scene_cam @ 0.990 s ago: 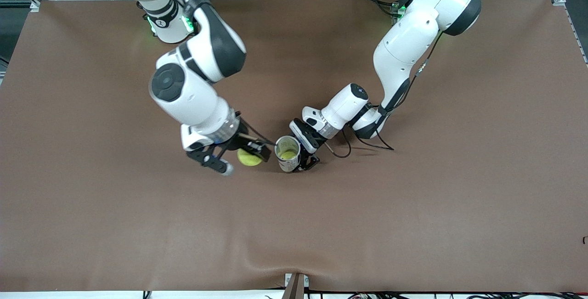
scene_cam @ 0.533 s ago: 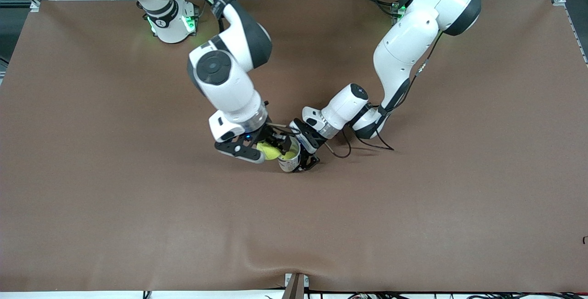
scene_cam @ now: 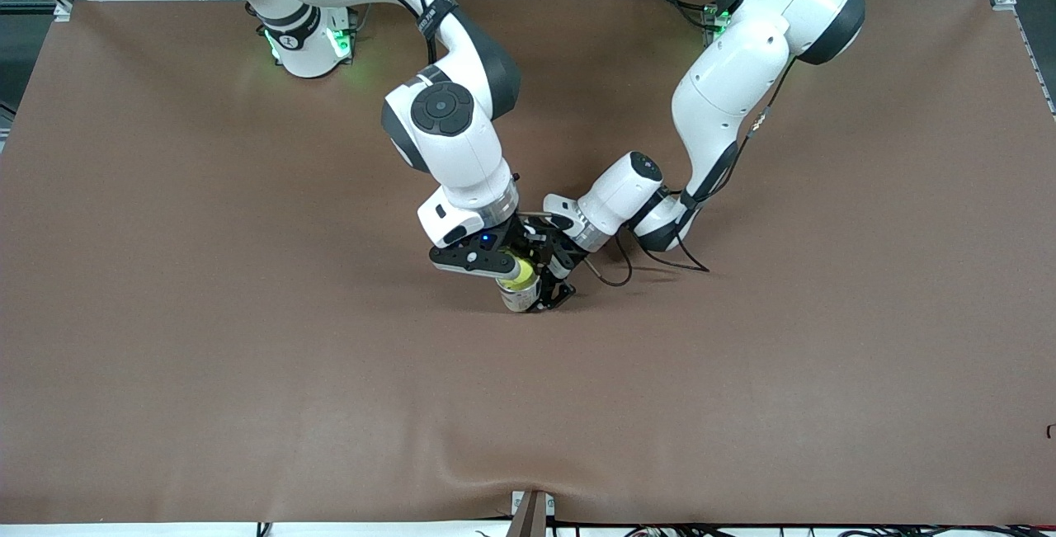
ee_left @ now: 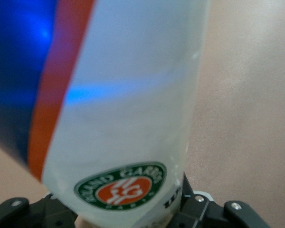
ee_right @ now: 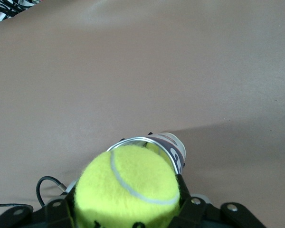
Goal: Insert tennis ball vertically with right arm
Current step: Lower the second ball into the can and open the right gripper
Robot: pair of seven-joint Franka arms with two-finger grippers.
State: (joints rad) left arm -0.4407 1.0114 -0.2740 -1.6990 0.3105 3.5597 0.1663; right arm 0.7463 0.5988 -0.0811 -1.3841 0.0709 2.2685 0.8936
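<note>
Right gripper (scene_cam: 513, 266) hung directly over the mouth of the ball can (scene_cam: 520, 296), its fingers pressed to either side of the yellow tennis ball (ee_right: 127, 187), which sat at the can's metal rim (ee_right: 147, 138) and partly hid the opening. Left gripper (scene_cam: 551, 283) was clamped around the upright can's white labelled wall (ee_left: 128, 114), holding it on the brown table (scene_cam: 247, 355) near mid-table, between the two arms.
</note>
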